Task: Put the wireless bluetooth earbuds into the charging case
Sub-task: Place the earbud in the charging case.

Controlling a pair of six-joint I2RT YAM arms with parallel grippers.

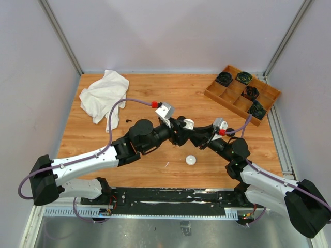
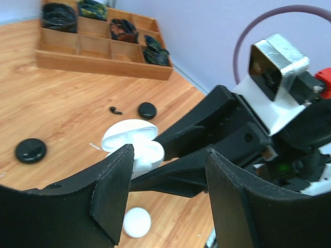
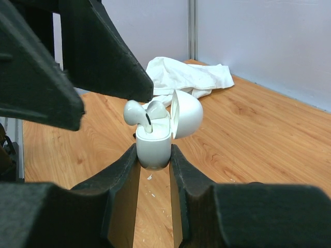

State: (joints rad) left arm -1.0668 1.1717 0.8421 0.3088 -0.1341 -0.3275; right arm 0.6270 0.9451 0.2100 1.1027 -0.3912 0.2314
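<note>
Well, the left gripper [image 2: 168, 175] hangs with its jaws apart, holding nothing, just over the white earbuds [image 3: 135, 111], which poke out of the open charging case [image 3: 153, 147]. To its right, the right gripper [image 3: 154, 157] is clamped on that case's lower half, holding it upright.

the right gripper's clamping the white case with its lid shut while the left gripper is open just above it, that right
Not quite: the lid is open, swung back on its hinge, as the right wrist view shows. The rest holds: the right gripper clamps the white case and the left gripper is open just above it.
</note>
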